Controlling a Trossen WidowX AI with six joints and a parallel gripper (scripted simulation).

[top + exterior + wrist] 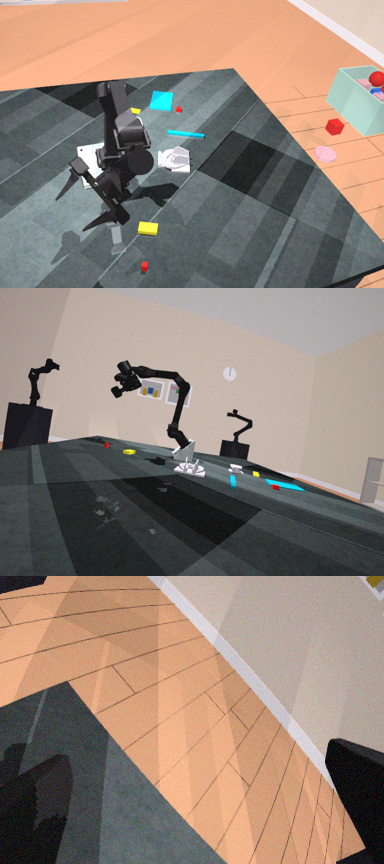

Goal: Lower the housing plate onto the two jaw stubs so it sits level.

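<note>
Gaping nearly full width, the claw (69,215) (117,384) (203,760) grips nothing above the streaked dark tabletop (235,217) (186,536) (135,816); a clock (229,373) hangs on the beige wall (356,24) (279,396) (280,641).

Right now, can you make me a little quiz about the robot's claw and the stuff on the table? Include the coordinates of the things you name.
1. True or false: the robot's claw (69,213) is squeezing the yellow block (147,228) (129,451).
2. Which is nearer the white assembly with upright jaws (174,159) (189,468): (a) the long cyan bar (185,134) (232,482) or (b) the flat cyan square (161,100) (285,485)?
3. Fill in the blank: the small cube (178,109) (275,487) beside the flat cyan square is coloured ____.

Key: 1. False, the claw is open with nothing in it. 2. a. 3. Red.
</note>
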